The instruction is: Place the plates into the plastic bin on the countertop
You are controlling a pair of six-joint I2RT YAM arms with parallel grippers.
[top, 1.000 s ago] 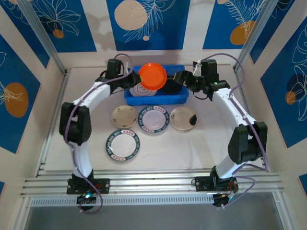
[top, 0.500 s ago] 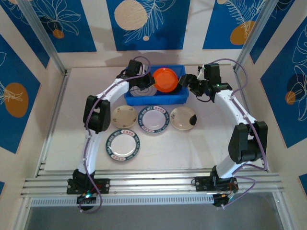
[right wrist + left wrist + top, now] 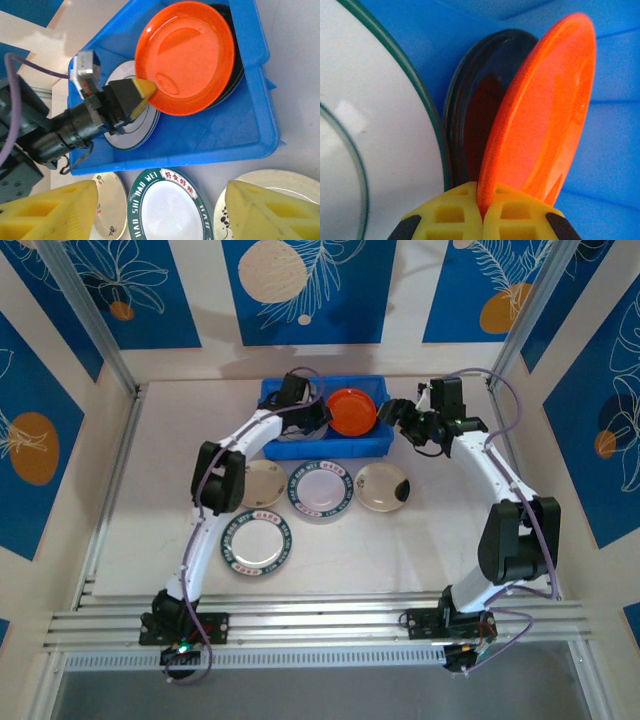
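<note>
The countertop (image 3: 420,550) is pale and flat; a blue plastic bin (image 3: 330,448) rests on it at the far middle. Just nearer than the bin three plates lie in a row, left to right: a cream plate (image 3: 265,483), a white plate with a dark green rim (image 3: 320,490), and a cream plate with a dark blotch (image 3: 380,486). They sit close together; nearer still, left of centre, lies a second green-rimmed plate (image 3: 257,542), just near of the left cream one.
</note>
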